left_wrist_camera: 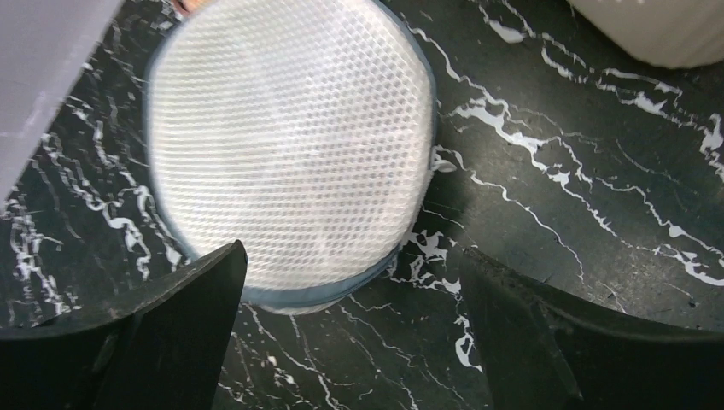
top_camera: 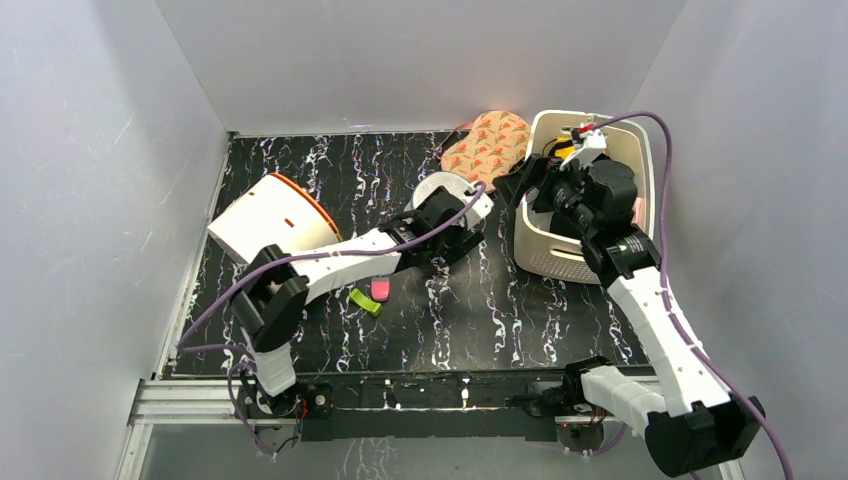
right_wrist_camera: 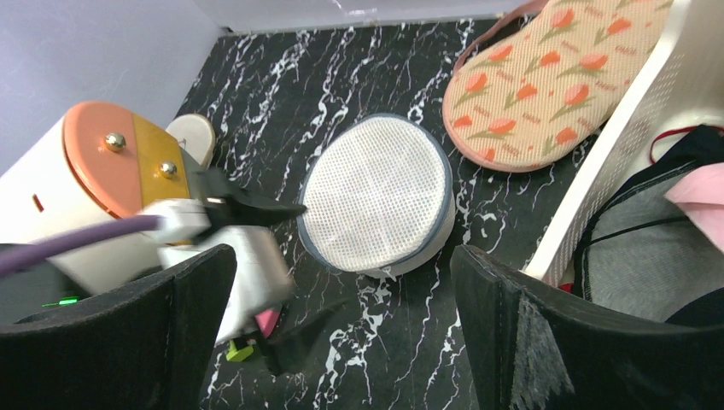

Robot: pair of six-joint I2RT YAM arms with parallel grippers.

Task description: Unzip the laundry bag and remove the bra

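Observation:
The laundry bag (right_wrist_camera: 376,192) is a round white mesh pouch with a blue-grey rim, lying flat on the black marbled table, lid panel up and shut. It fills the top of the left wrist view (left_wrist_camera: 290,145) and is partly hidden under the left arm in the top view (top_camera: 438,186). My left gripper (left_wrist_camera: 350,342) is open and empty, just short of the bag's near edge (top_camera: 452,216). My right gripper (right_wrist_camera: 341,333) is open and empty, hovering above the table between the bag and the basket (top_camera: 517,186). No bra shows.
A white slotted basket (top_camera: 560,255) holding clothes stands right of the bag. A peach floral slipper (top_camera: 487,140) lies behind it. A white drum with an orange lid (top_camera: 265,222) sits at the left. Small green and pink pieces (top_camera: 372,295) lie near the middle.

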